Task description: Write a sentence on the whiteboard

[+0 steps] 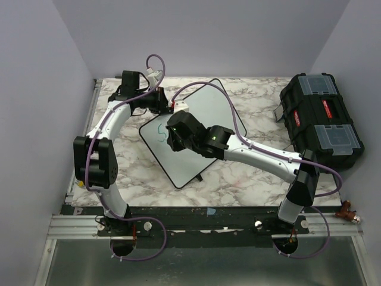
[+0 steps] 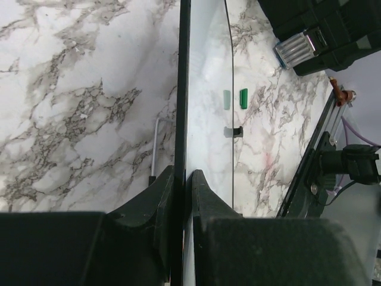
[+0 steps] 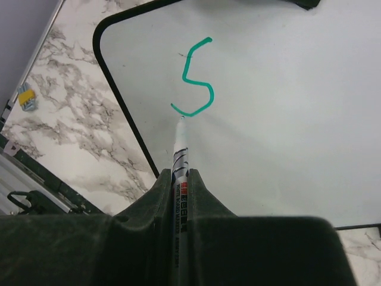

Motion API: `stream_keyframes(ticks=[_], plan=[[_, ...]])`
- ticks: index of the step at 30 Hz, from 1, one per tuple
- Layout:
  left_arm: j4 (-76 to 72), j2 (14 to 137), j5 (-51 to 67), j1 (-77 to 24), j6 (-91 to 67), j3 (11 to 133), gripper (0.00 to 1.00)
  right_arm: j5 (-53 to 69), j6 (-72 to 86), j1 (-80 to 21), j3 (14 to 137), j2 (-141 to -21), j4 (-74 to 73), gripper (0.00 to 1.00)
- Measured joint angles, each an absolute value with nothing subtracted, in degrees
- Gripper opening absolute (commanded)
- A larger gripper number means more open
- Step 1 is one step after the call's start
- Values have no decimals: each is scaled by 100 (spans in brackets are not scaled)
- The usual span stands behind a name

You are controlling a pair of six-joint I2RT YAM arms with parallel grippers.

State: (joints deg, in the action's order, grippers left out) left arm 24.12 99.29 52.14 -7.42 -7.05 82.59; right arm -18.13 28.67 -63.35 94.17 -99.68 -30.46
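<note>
The whiteboard (image 1: 205, 104) lies tilted on the marble table, and in the left wrist view the whiteboard (image 2: 205, 119) appears edge-on. My left gripper (image 1: 168, 107) (image 2: 183, 173) is shut on its black-framed far edge. My right gripper (image 1: 172, 141) (image 3: 183, 173) is shut on a white marker (image 3: 180, 152), held over the board's left corner. Of the sentence, only one green letter S (image 3: 196, 77) (image 1: 159, 132) stands on the whiteboard (image 3: 286, 107). The marker's tip meets the board at the lower end of that S.
A black toolbox (image 1: 321, 119) (image 2: 315, 30) with clear lid pockets sits at the table's right side. A green marker cap (image 2: 243, 97) lies on the marble beside the board, mirrored in its surface. Grey walls enclose the table on three sides.
</note>
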Motion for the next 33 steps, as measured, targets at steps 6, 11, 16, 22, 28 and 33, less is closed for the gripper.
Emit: stream_keyframes(ticks=[6, 11, 16, 22, 28, 33], plan=[[2506, 10401, 5363, -528, -720, 8626, 0, -2165, 2862, -6335, 9338, -9931, -3046, 1], [2473, 10394, 5408, -521, -716, 8606, 0, -2464, 2845, -6335, 9336, -9920, -3039, 1], [2412, 10368, 5476, -521, -707, 8556, 0, -2661, 2814, -6335, 9356, -9935, -3039, 1], [2569, 10363, 5625, -552, -508, 8630, 0, -2783, 2687, -6329, 9561, -10134, -3028, 1], [2912, 10479, 5734, -681, -148, 8980, 0, -2779, 2556, -6239, 9758, -10300, -3004, 1], [2956, 10481, 5747, -683, -64, 8989, 0, -2753, 2512, -6101, 9867, -10381, -2980, 1]])
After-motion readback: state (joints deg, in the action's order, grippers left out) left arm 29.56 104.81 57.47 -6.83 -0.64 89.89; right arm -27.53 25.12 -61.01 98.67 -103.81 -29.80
